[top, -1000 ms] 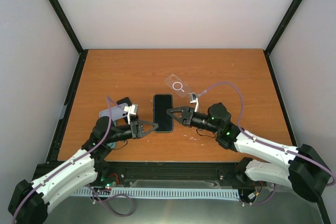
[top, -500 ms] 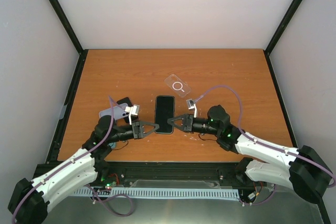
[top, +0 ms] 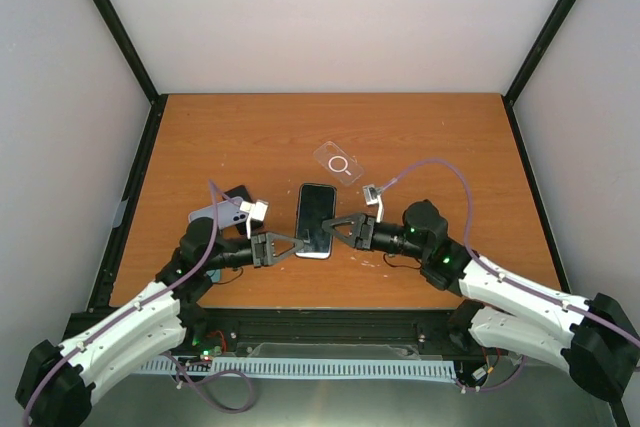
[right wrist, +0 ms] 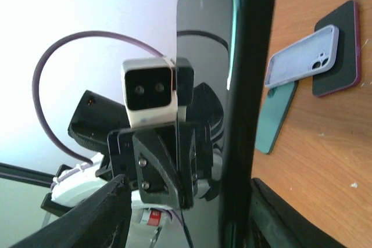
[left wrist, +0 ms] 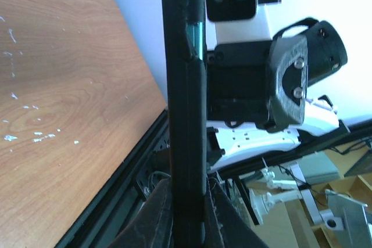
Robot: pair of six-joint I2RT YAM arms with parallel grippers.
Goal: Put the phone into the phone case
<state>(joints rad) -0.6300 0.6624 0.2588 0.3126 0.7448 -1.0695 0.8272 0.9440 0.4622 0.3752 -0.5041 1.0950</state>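
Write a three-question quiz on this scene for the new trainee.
1. True or false: the clear case lies on the table, beyond the black phone.
2. The left tool is: A) open above the table; B) shut on the black phone; C) shut on the clear case.
3. Fill in: the right tool has its jaws ____ either side of the black phone.

Key: 1 true; 2 B; 3 open.
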